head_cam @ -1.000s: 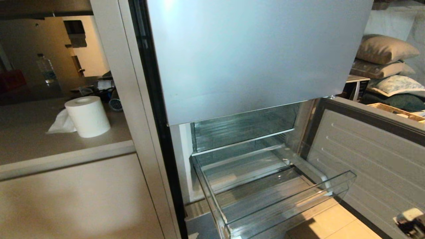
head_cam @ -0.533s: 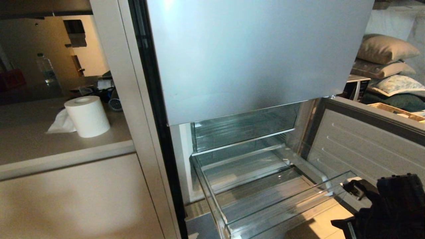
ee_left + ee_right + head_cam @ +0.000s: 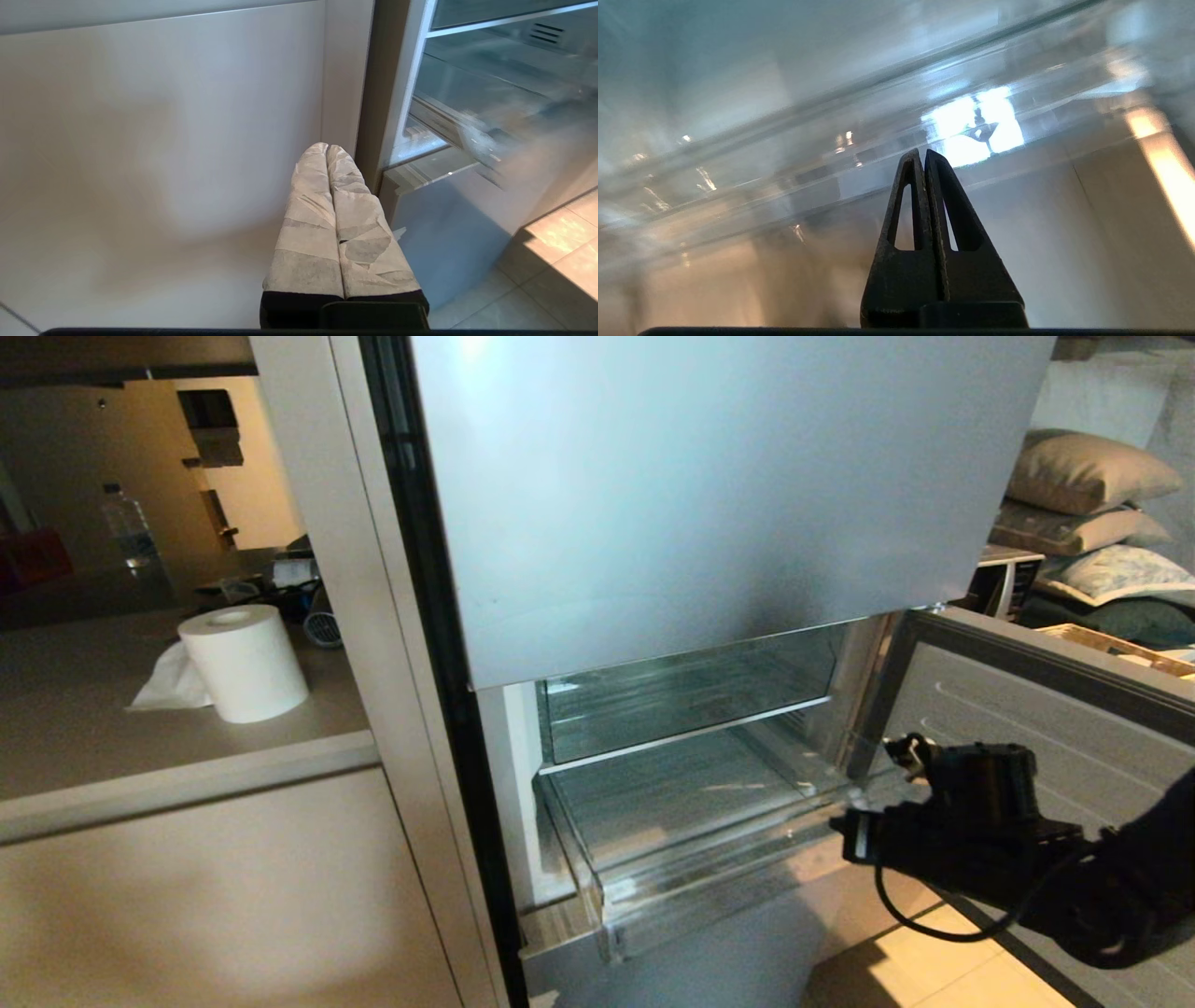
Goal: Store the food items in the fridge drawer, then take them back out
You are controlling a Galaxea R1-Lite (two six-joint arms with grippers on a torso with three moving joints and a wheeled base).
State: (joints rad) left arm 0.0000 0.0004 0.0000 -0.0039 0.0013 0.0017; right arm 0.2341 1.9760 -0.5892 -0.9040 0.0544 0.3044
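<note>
A paper roll (image 3: 243, 663) stands on the table (image 3: 140, 747), left of the fridge. The left gripper (image 3: 327, 148), clenched and empty, hangs beside the fridge's left panel. The clear drawer (image 3: 691, 859) sits low in the fridge. The right gripper (image 3: 923, 153), clenched and empty, is at the drawer's front wall.

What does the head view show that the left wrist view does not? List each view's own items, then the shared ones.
Head view only: the right hand, shut, at the front wall of the fridge drawer; the open fridge door; a paper roll on the counter; pillows.
Left wrist view only: the left hand, shut and empty, low beside the cabinet panel, and its taped fingers.
Both: the fridge drawer, the clear compartment above it and the tiled floor.
</note>
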